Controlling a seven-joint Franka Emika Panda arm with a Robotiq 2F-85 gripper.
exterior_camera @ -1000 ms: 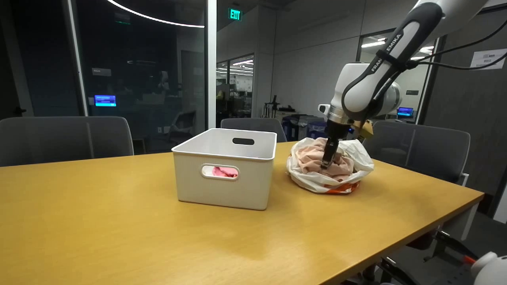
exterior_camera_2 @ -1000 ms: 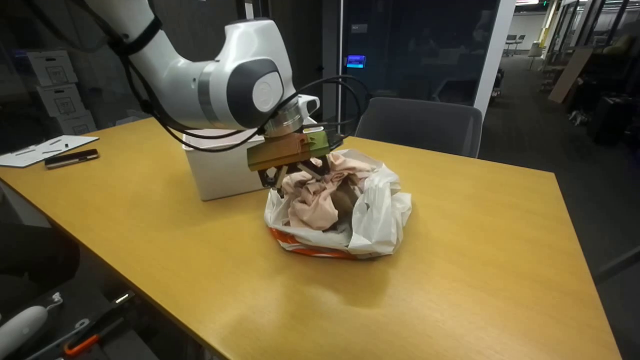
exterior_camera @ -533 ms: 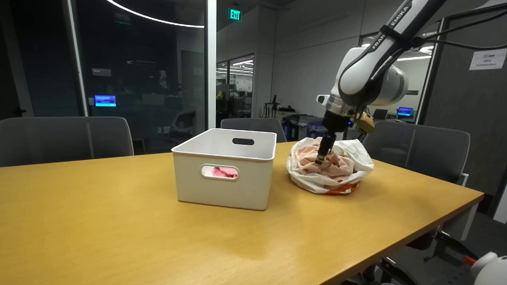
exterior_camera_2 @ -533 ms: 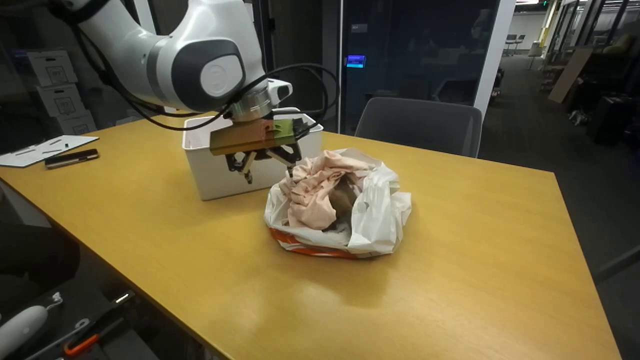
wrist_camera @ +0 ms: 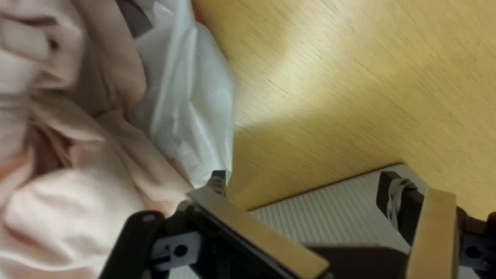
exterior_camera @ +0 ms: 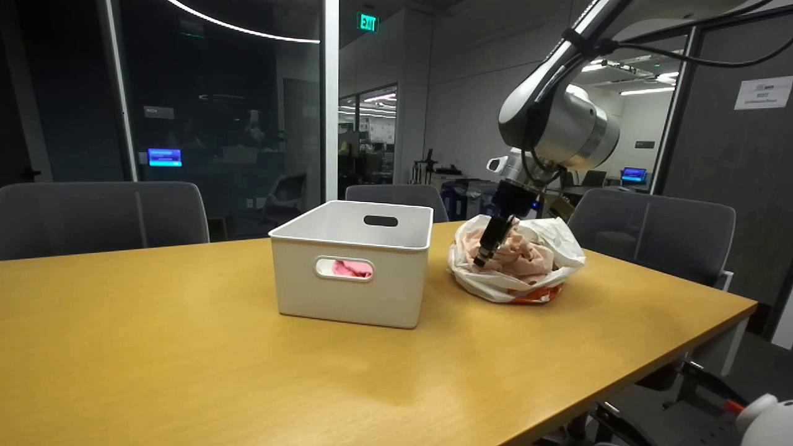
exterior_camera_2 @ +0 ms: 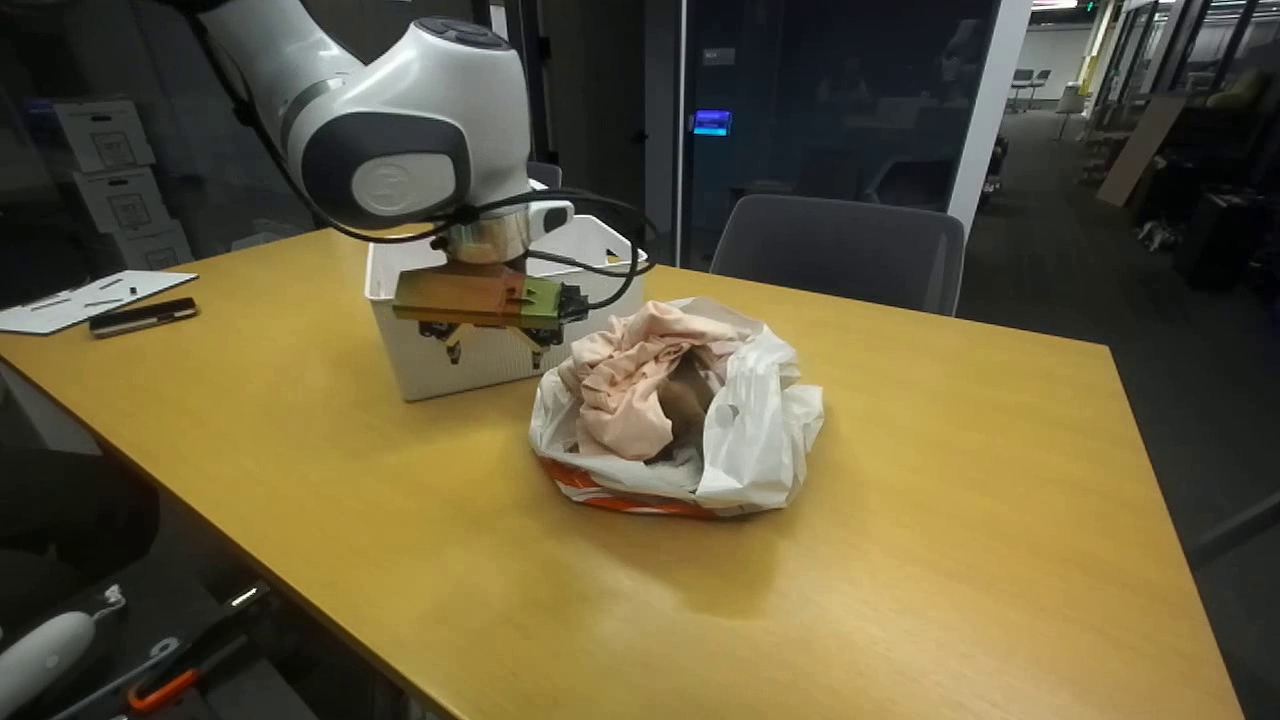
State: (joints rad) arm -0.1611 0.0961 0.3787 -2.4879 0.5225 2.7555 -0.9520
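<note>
Plainly, the table (exterior_camera_2: 900,560) is carrying everything we are watching, and the single arm (exterior_camera_2: 395,150) is slanting down above it. The white bin (exterior_camera: 347,301) is standing upright just beside the plastic bag (exterior_camera_2: 760,430), whose mouth is gaping wide. The peach cloth (exterior_camera_2: 625,405) is lying bunched inside that bag, mounding up at the mouth; being so crumpled, it is showing us no clear long axis. The gripper (exterior_camera_2: 495,356) is hanging near the gap between bin and bag, so the cloth is lying off to its side, past the bag's edge, rather than between its fingers (wrist_camera: 412,213). Those fingers are standing well apart, and we are seeing nothing gripped. In an exterior view the two fingertips (exterior_camera: 482,259) are lining up as one dark shape, so we are relying on the wrist view for the spread: there, one tip is overlapping the bag's white edge and the other is showing against the bin's ribbed wall. Whether either is touching, we are not able to tell. Smallest of all, a pink scrap (exterior_camera: 352,269) is peeking through the bin's handle slot (exterior_camera: 324,267) in an exterior view; the wrist view is not showing it.
</note>
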